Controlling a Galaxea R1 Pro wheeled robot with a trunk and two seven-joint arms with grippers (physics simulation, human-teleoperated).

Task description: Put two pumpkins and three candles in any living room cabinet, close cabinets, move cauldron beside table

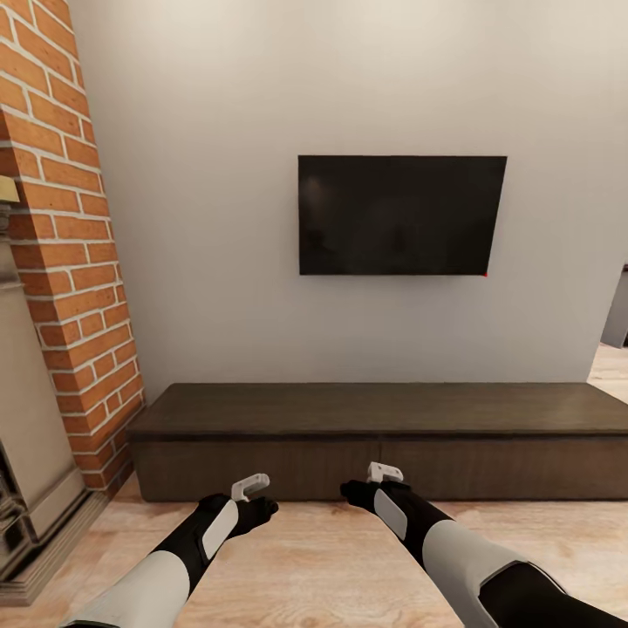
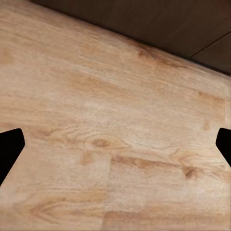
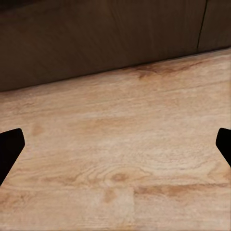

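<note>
The long, low, dark brown cabinet [image 1: 375, 440] stands against the white wall straight ahead, and its flat fronts look closed. The pumpkins, candles and cauldron are out of view. My left gripper [image 1: 255, 515] and right gripper [image 1: 362, 497] hang side by side just in front of the cabinet's base, pointing down at the wooden floor. In the left wrist view the left gripper [image 2: 115, 149] is open, with bare floor between its dark fingertips [image 2: 9, 147]. The right gripper [image 3: 115, 149] is open too, over the floor beside the cabinet front [image 3: 96, 38].
A black TV [image 1: 399, 215] hangs on the wall above the cabinet. A red brick column [image 1: 74, 262] and a stone-coloured fireplace [image 1: 30, 488] stand close on the left. Light wooden floor [image 1: 331, 567] stretches toward me, and a passage opens at the far right [image 1: 613, 366].
</note>
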